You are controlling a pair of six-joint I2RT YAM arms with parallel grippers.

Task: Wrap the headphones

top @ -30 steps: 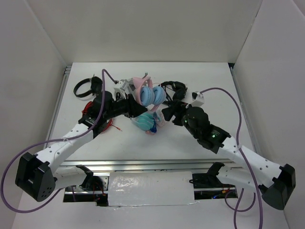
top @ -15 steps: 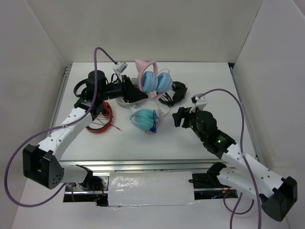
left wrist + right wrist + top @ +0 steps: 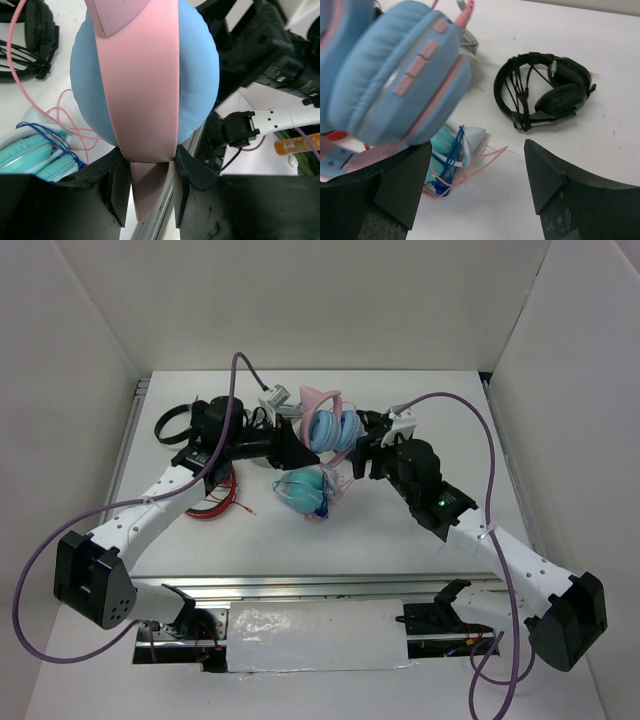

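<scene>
One grip only: left gripper clenches the headphones, right gripper gapes; trailing cable may snag the teal pair at lower left.

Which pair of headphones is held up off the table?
The pink cat-ear headphones with light blue cups, headband clamped in the left end effector; the teal pair and the black pair lie on the table.

White left arm, white right arm, black joints — 2 purple cables

The headphones, pink cat-eared headband and light blue cups closed together, are held aloft.
</scene>
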